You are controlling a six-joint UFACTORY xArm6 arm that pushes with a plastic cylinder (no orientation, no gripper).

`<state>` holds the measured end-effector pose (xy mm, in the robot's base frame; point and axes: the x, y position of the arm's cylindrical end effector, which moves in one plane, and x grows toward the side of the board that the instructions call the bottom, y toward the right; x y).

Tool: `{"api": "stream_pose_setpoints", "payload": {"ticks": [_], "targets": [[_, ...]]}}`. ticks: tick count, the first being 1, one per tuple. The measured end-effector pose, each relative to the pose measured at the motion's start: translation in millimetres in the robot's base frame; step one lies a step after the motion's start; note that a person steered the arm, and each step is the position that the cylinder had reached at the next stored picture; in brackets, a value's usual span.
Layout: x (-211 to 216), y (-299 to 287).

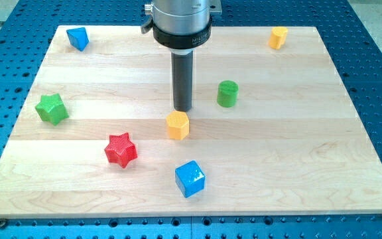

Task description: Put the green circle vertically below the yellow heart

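1. The bench (pixel 297 159) is a pale wooden board lying on a blue perforated surface (pixel 377 40).
2. Upper left: a blue block (pixel 78 38). Upper right: a yellow block (pixel 278 37).
3. Left: a green star (pixel 51 109).
4. Centre: a yellow hexagon block (pixel 177 125), with a green cylinder (pixel 227 93) to its upper right.
5. Lower centre: a red star (pixel 121 150) and a blue cube (pixel 190 178).

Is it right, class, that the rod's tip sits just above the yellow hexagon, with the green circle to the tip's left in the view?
Not quite. In the camera view, my tip does sit just above the yellow hexagon, but the green circle lies to the tip's right in the view, not its left.
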<state>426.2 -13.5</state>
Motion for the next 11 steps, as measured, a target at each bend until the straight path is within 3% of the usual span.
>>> {"api": "stream_pose_setpoints", "payload": {"ticks": [1, 3, 4, 6, 7, 8, 9, 10, 11], "targets": [[-16, 4], [-25, 161], [-25, 195], [53, 130], [77, 195], [43, 207], [45, 220], [62, 129], [42, 130]]}}
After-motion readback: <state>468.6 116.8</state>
